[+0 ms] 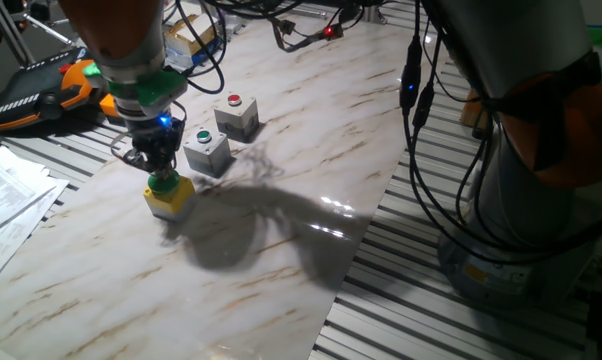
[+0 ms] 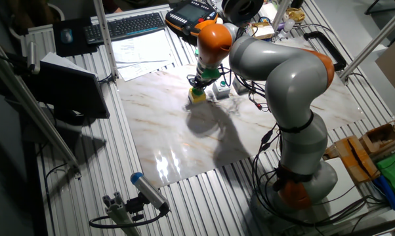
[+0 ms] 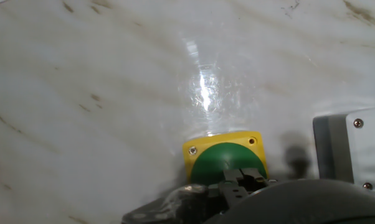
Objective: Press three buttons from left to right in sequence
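The yellow box [image 1: 173, 200] with the big green dome button [image 1: 162, 182] stands leftmost on the marble board. My gripper [image 1: 160, 172] is straight above it, its fingers together with their tips resting on the dome. In the hand view the fingertips [image 3: 240, 179] touch the near part of the dome [image 3: 215, 160] on the yellow box [image 3: 195, 150]. The grey box with the small green button [image 1: 207, 150] stands just to the right, and its corner shows in the hand view [image 3: 356, 146]. The grey box with the small red button [image 1: 237, 114] stands beyond that. In the other fixed view my gripper [image 2: 197, 88] is above the yellow box [image 2: 197, 97].
An orange and black pendant [image 1: 41, 90] lies at the far left, with papers [image 1: 11, 190] in front of it. Cables hang from my arm on the right [image 1: 416, 90]. The marble board [image 1: 311, 150] ends at a slatted table [image 1: 411, 290]. A keyboard [image 2: 128, 25] lies behind it.
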{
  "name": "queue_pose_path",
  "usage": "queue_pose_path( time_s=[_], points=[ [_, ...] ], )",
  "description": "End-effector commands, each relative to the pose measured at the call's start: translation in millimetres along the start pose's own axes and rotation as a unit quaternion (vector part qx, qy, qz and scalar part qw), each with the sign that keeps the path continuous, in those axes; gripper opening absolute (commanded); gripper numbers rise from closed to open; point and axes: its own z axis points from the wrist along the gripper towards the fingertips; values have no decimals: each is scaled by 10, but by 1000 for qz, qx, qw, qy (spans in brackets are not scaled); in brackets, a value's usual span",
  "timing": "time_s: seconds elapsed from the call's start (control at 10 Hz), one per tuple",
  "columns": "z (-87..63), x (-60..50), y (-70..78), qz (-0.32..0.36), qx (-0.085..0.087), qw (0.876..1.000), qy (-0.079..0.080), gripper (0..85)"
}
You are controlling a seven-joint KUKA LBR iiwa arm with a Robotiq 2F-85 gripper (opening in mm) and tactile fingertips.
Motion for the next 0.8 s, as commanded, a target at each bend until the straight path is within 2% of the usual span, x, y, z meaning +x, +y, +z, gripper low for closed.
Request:
queue_pose_path(
  time_s=[0.0,0.4,0.7],
  points=[
    [3,1,1,0,0,1000,0,7],
    [-3,4,7,-1,0,1000,-1,7],
    [-3,4,7,-9,16,1000,3,7]
  ],
)
